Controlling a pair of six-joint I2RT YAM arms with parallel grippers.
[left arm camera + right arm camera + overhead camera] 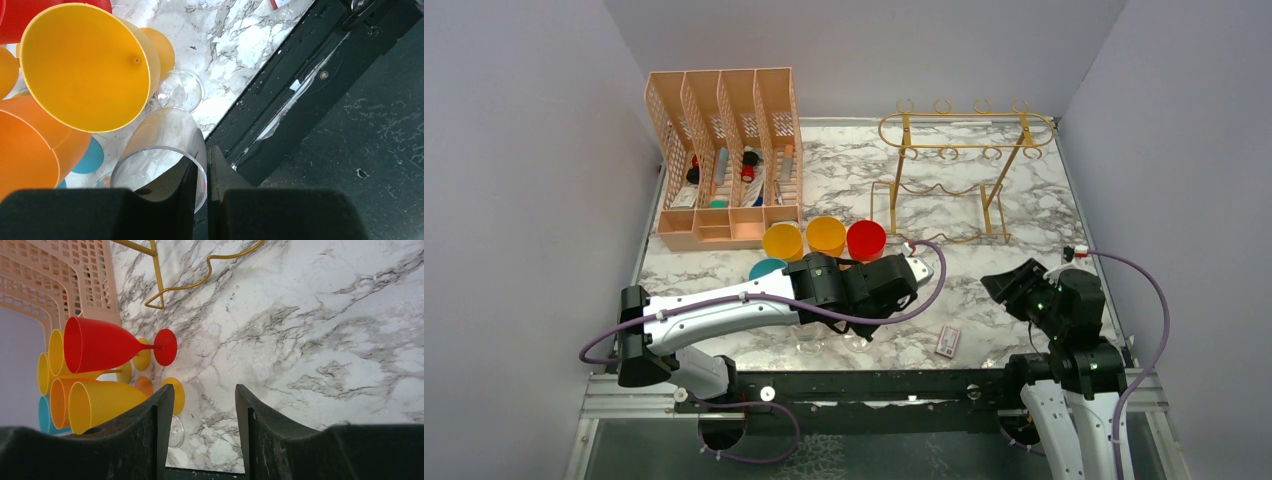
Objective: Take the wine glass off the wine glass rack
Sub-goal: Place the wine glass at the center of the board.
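Note:
The gold wire wine glass rack point(969, 130) stands at the back right with nothing hanging from its hooks; its wavy base point(200, 280) shows in the right wrist view. A clear wine glass point(165, 130) is near the table's front edge, its foot point(180, 90) down by the marble. My left gripper point(202, 155) is shut on the glass's rim, one finger inside the bowl and one outside. From above, the left gripper point(904, 275) sits in front of the coloured goblets. My right gripper point(1014, 285) hovers at the front right, open point(205, 390) and holding nothing.
Yellow point(782, 241), orange point(826, 236), red point(866, 240) and teal point(767, 268) plastic goblets crowd the middle, close to the held glass. A peach lattice organiser point(724, 150) stands at the back left. A small card point(947, 342) lies near the black front rail point(874, 385).

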